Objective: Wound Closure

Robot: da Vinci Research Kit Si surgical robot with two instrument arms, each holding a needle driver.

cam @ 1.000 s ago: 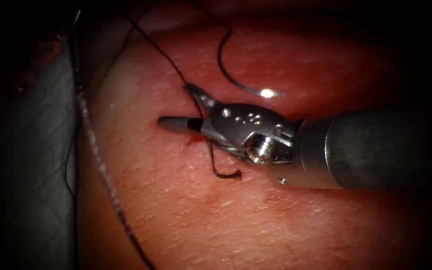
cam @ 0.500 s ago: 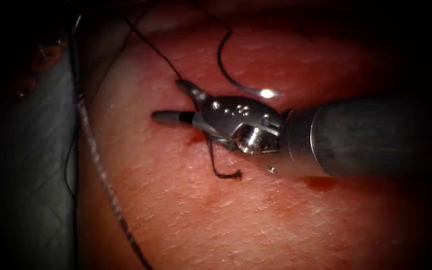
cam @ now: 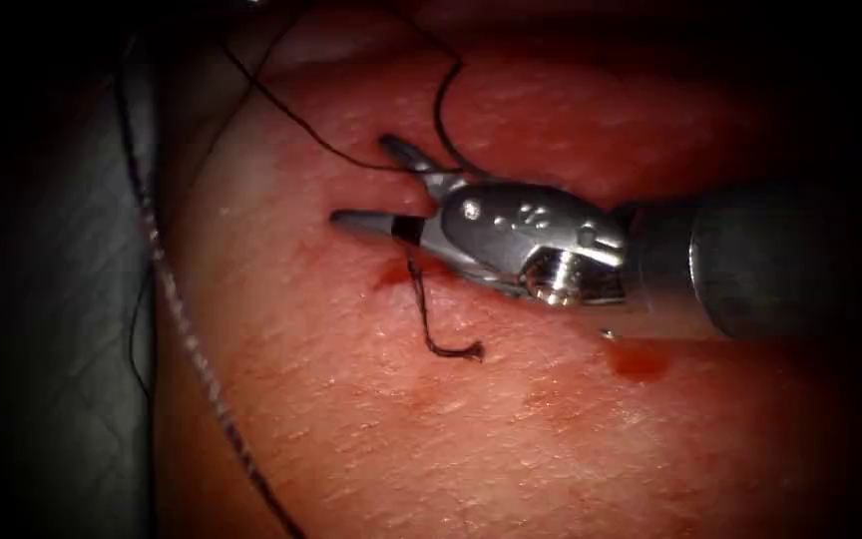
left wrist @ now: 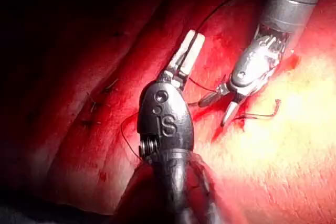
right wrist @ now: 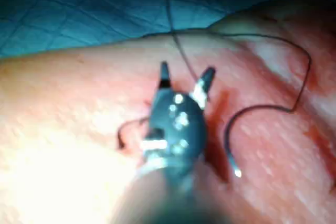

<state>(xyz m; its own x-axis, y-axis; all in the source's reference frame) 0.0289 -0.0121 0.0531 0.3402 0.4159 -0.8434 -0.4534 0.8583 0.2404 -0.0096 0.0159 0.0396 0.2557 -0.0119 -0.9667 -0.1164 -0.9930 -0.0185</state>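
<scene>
— On the tissue (cam: 371,419), where's the needle (right wrist: 231,129)?
— Loose, just beyond the right tool (cam: 376,190), whose jaws gape, holding nothing.
— And the left tool (left wrist: 190,51)?
— Jaws closed, gripping nothing; thread (cam: 281,110) runs nearby.

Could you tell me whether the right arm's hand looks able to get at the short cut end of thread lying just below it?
Probably yes: the right hand is open, holds nothing, and the cut end of thread runs up to just under its jaws.
</scene>
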